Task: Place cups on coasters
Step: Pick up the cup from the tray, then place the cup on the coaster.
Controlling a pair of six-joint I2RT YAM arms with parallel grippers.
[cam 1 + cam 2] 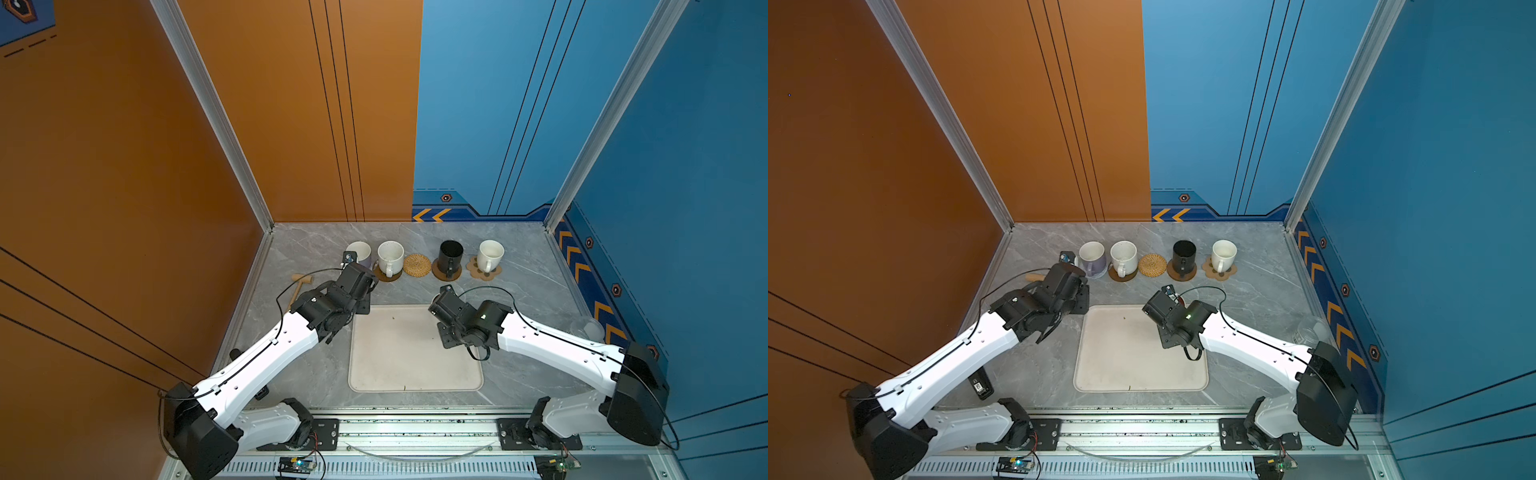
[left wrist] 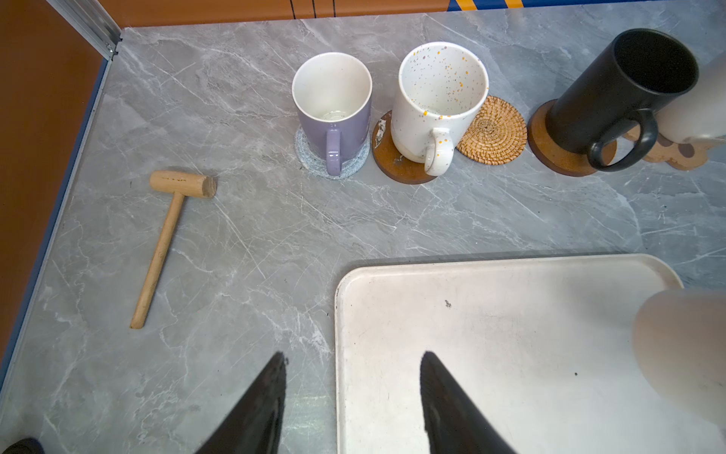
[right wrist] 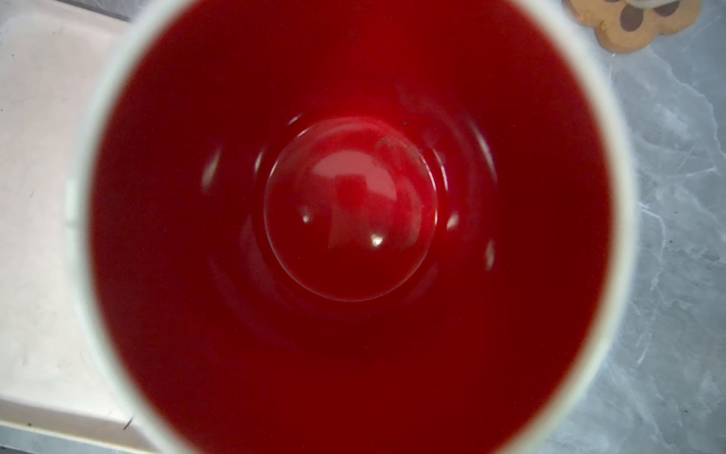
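Note:
My right gripper (image 1: 446, 291) is shut on the white cup with a red inside (image 3: 349, 208), held over the tray's far right corner; its fingers are hidden. The tan rattan coaster (image 1: 417, 264) is bare. In the back row, the lavender cup (image 2: 334, 102) stands on the grey-white woven coaster (image 2: 310, 157) and the speckled cup (image 2: 440, 102) on the glossy brown coaster (image 2: 387, 157). The black cup (image 2: 613, 94) is on a brown coaster (image 2: 550, 145), the cream cup (image 1: 490, 254) on the paw coaster (image 1: 484, 271). My left gripper (image 2: 353, 353) hangs open over the tray's left edge.
A large cream tray (image 1: 415, 353) lies mid-table. A wooden mallet (image 2: 169, 236) lies near the left wall. A clear jar (image 1: 588, 328) stands by the right wall, and a small black device (image 1: 980, 386) lies near the front left.

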